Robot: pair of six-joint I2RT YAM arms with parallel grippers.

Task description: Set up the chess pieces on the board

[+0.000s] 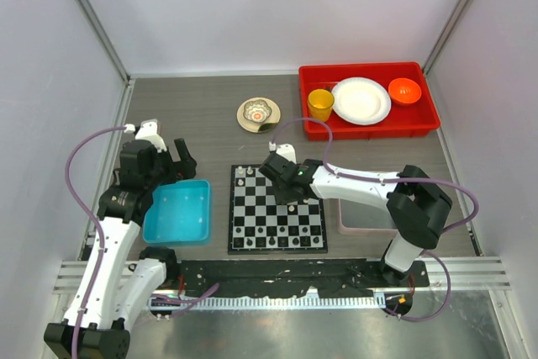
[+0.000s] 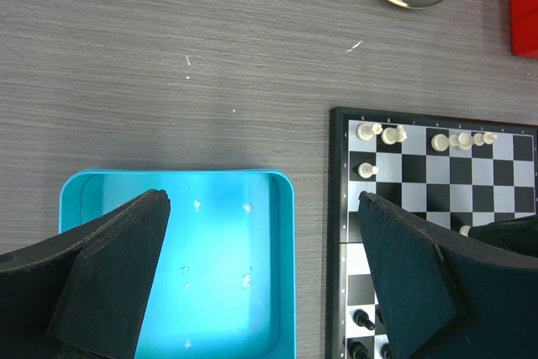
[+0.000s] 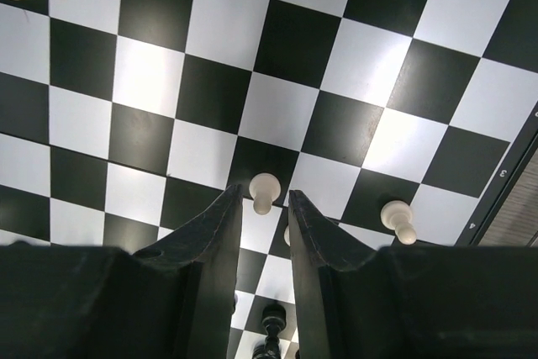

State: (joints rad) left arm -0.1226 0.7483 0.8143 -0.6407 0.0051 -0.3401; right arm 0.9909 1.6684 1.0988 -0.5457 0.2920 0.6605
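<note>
Overhead, left claw gaping, right claw narrowly apart astride cream pawn, glossy board

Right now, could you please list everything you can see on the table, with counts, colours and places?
board: one, black and white squares, table centre
cream chess pieces: several, mostly on the board's far rows; exact count unclear
black chess pieces: several, on the board's near rows
blue bin: one, left of the board
grey tray: one, right of the board
red tray: one, far right
yellow cup: one, in the red tray
white plate: one, in the red tray
orange bowl: one, in the red tray
gold saucer: one, beyond the board
left gripper: black, open, above the blue bin
right gripper: black, over the board, cream pawn at its fingertips
</note>
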